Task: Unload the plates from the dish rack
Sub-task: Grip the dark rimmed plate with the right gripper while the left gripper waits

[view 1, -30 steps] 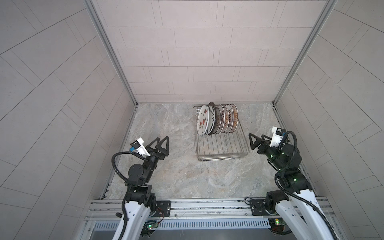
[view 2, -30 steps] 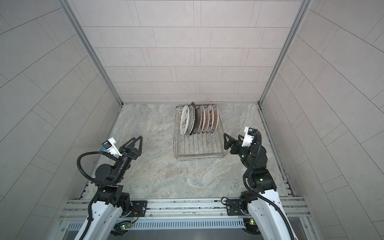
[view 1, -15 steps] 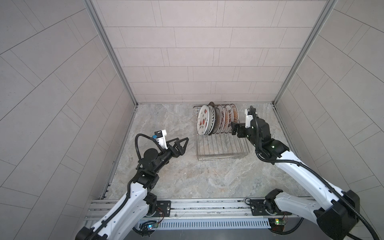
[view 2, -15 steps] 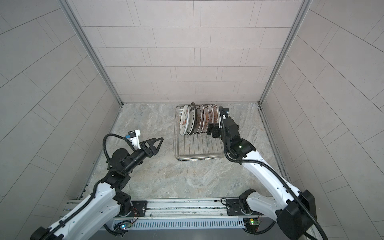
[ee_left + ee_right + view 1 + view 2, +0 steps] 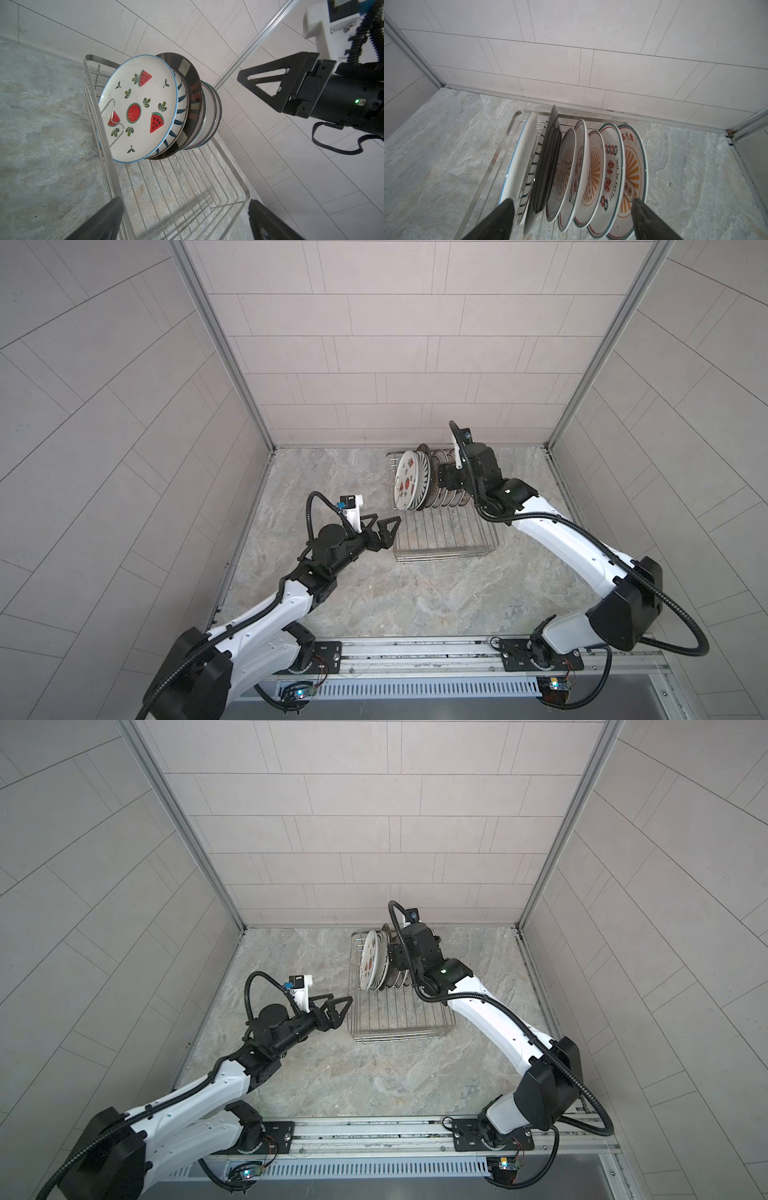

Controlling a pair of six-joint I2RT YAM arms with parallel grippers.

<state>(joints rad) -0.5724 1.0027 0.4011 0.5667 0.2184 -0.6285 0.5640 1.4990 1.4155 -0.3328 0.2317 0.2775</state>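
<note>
Front plate (image 5: 138, 108) — red-green watermelons; second plate (image 5: 182, 108) perhaps navy-striped.

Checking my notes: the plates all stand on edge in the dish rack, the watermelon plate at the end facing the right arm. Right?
No: the watermelon plate is at the end facing the left gripper, as the left wrist view shows. The plates do stand on edge in the dish rack.

In a top view the rear plates (image 5: 452, 500) are largely hidden by the right tool (image 5: 445, 480); their patterns cannot be told. Its fingers (image 5: 492, 222) are blurred and cut off in the wrist view.
</note>
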